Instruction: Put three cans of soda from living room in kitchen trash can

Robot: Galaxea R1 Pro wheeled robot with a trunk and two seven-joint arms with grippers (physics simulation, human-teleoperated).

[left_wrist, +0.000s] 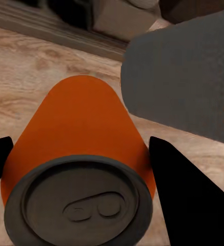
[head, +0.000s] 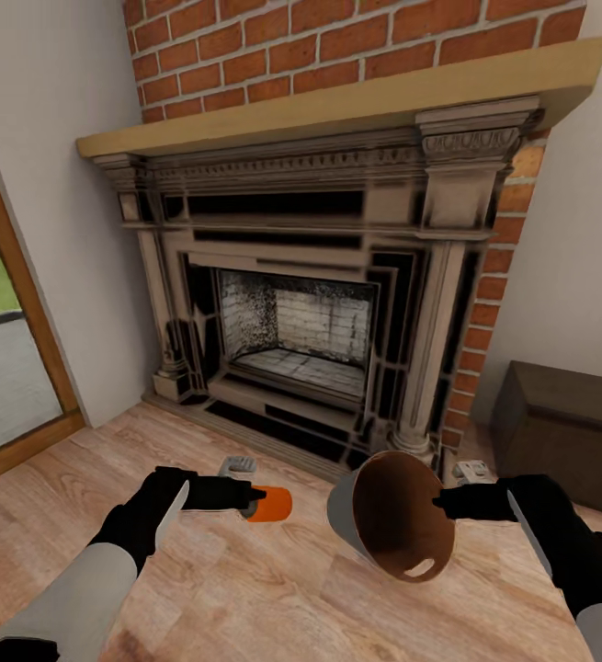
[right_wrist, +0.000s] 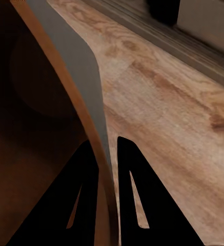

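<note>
1. Head view: the orange soda can is held on its side above the plank floor, its long axis level and running across the picture, its free end toward the trash can. The left gripper is clamped on the can's other end, with the left arm reaching forward and inward. The trash can is tipped, its brown mouth facing the camera. The right gripper pinches its rim from the side. Behind stand the fireplace, its wooden mantel and the brick wall; a dark chest sits at the right.

2. Left wrist view: the can points away along the fingers, tab end nearest; the bin's grey wall is just beside it.

3. Right wrist view: both fingers straddle the rim, jaws closed on it, one inside the brown interior, one outside.
</note>
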